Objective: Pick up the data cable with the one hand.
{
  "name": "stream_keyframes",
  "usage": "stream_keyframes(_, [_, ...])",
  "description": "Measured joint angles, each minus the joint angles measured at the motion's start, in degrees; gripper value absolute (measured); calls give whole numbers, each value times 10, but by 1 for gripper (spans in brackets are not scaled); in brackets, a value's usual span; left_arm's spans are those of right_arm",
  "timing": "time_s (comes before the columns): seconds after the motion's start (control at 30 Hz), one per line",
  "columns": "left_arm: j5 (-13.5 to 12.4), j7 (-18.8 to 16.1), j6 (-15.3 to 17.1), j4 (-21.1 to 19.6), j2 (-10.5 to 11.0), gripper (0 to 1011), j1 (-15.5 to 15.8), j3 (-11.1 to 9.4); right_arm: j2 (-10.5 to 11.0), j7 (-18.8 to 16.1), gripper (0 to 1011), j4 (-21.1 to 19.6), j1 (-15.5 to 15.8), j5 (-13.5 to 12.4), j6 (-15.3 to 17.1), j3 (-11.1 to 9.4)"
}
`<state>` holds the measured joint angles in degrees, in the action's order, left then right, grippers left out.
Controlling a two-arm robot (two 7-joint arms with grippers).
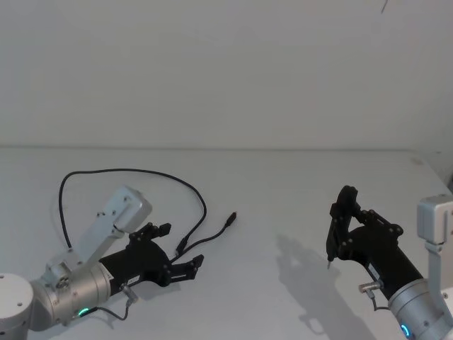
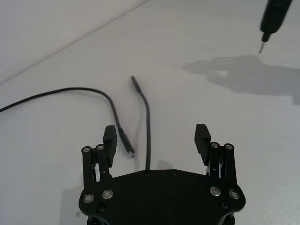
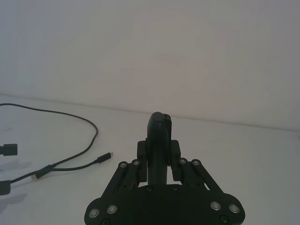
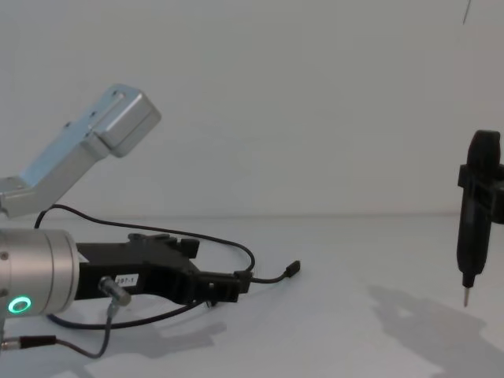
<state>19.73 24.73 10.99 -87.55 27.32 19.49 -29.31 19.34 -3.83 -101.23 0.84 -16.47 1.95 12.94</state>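
1. The white tabletop (image 1: 297, 177) runs across your head view, and the data cable (image 1: 127, 169) lies flat on its left half.
2. Your left pincer (image 1: 180, 246) sits low over the tabletop at the left with its jaws spread wide and gripping nothing. Its fingers (image 2: 203, 137) do not touch the surface.
3. Your right pincer (image 1: 333, 237) hangs above the tabletop at the right, well apart from the cable, gripping a black tool whose thin pale tip (image 4: 464, 298) points down.
4. The cable loops out from behind the left arm's silver link (image 1: 117, 216), which hides part of it. It arcs away from you, then curves back towards the left pincer.
5. In the left wrist view both ends lie between the open fingers. From one end the cable slips under the pincer's body, so part of it is hidden there.
6. The short plug (image 2: 134, 82) lies just past the fingertips. The long plug (image 2: 127, 145) lies just beside one finger.
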Motion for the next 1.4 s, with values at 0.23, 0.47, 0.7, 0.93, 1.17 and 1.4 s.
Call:
stream_keyframes(0.23, [-5,-20,3,6,-13,1001,-3,7,0,0,279,0,0,0,0,0])
stream_keyframes(0.47, [-4,-29,-3,28,-35,1002,1,11,0,0,279,0,0,0,0,0])
stream_keyframes(0.7, [-2,-26,-9,53,-54,1001,12,11,0,0,279,0,0,0,0,0])
stream_keyframes(0.93, [0,-16,-10,74,-68,1001,21,8,0,0,279,0,0,0,0,0])
stream_keyframes(1.17, [0,-5,-2,86,-75,1001,26,6,0,0,279,0,0,0,0,0])
stream_keyframes(1.4, [0,2,10,92,-76,1001,29,3,0,0,279,0,0,0,0,0])
